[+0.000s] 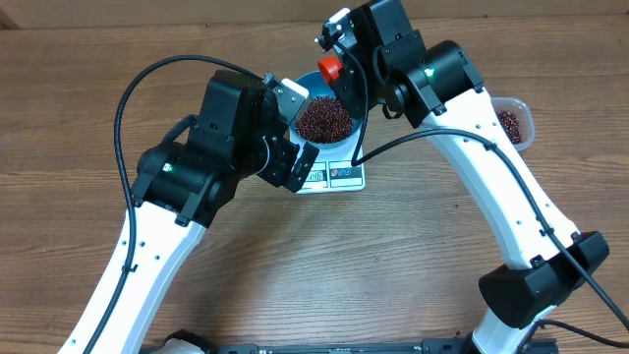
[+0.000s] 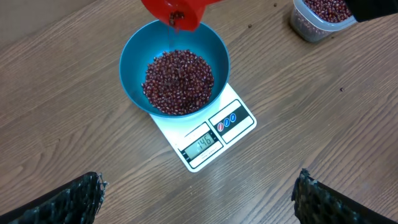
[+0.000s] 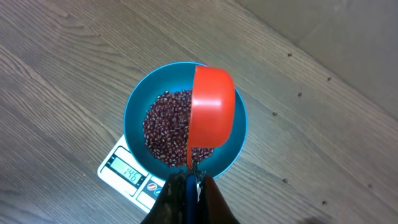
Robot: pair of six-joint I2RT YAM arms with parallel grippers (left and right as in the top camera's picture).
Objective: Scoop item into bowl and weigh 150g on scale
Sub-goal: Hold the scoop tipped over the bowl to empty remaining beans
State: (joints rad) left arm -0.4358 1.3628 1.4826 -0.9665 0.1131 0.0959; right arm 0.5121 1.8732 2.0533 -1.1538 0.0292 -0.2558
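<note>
Two white arms (image 1: 491, 177) carry black joints (image 1: 236, 123) and black cables (image 1: 187, 59).

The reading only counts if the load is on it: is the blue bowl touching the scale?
Touching. Left wrist view shows the bowl sitting directly on the scale, whose display shows a weight.

Overhead: straight down, far, whole counter (image 1: 324, 265). Both wrist views: steep downward, nearer, sharing bowl (image 2: 134, 62) on scale (image 2: 180, 134); right wrist closest.

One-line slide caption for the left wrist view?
A red scoop tilted over the blue bowl of beans on the white scale; a clear container with more beans stands apart.
</note>
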